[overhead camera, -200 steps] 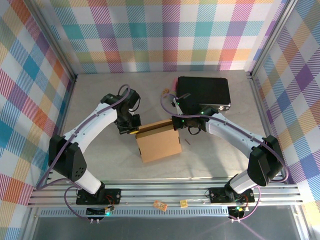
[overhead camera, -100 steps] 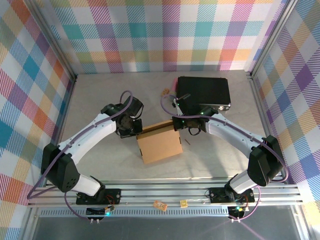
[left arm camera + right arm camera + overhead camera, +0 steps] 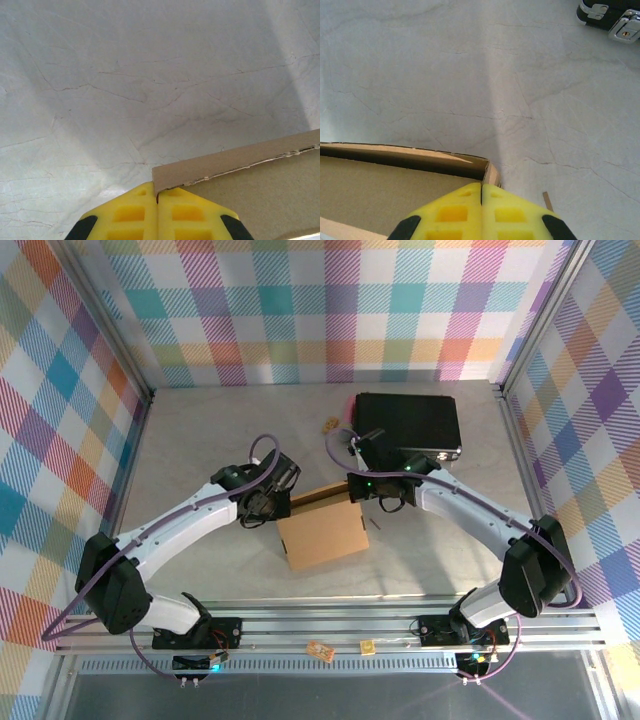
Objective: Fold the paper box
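Paper box (image 3: pixel 322 533) lies just beside the black case (image 3: pixel 408 423), on its near-left side. Right gripper (image 3: pixel 358 488) is at the box corner nearest the case, left gripper (image 3: pixel 268 505) at the far-edge corner away from it. Both finger pairs are pressed closed at the cardboard edge. Likely step: squaring the far wall. Next calls for even, matched pressure from both arms.

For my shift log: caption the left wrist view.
Shut left pincer at a corner of the paper box, pale table beyond.

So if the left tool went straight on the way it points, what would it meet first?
Probably the bare table: the left tool points down at it with nothing between. The paper box edge begins right at its tips and runs off to the right, beside that line, though depth is unclear.
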Tool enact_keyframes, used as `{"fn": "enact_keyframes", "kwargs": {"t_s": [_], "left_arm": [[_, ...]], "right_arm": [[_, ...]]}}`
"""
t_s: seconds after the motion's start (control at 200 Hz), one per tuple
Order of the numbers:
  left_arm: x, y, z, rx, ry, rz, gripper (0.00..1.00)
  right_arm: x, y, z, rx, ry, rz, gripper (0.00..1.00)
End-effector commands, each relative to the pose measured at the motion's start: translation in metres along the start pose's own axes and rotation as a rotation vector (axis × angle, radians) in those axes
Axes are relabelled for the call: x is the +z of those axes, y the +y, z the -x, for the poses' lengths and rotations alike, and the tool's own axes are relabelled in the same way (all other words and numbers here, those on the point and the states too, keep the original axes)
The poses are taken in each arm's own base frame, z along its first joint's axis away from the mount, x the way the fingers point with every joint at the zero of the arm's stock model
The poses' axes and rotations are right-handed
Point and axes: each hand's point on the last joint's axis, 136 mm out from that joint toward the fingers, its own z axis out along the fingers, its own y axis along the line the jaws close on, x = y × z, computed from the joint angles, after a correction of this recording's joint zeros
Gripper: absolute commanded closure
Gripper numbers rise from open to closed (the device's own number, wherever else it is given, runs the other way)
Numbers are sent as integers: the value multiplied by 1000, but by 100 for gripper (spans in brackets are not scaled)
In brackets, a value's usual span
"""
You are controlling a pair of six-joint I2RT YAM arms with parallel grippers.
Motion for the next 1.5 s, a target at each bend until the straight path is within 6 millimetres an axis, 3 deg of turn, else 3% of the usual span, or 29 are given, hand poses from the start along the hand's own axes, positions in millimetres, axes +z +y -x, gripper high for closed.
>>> {"fn": "enact_keyframes", "kwargs": {"t_s": [0.0, 0.485, 0.895, 1.025, 1.13, 1.24, 1.34, 1.495], "left_arm": [[-10, -18, 11, -2, -101, -51, 100], [-10, -15, 16, 20, -158, 48, 100], [-15, -13, 17, 28, -174, 72, 100], [-16, -14, 18, 29, -180, 75, 100], [-17, -13, 18, 27, -186, 82, 100], [-19, -13, 18, 24, -194, 82, 100], [-19, -12, 18, 23, -197, 87, 100], [-22, -12, 20, 25, -209, 95, 100]], "right_arm": [[-9, 22, -2, 4, -6, 99, 95], [-33, 26, 5, 150, -18, 119, 58], [-63, 25, 12, 490, -15, 129, 49], [-71, 15, 10, 606, -28, 93, 47], [-80, -1, -2, 818, 32, 19, 26], [-78, 0, -14, 1045, 111, 46, 17], [-62, 14, -12, 1217, 150, 183, 12], [-39, 18, -19, 1474, 263, 288, 8]]}}
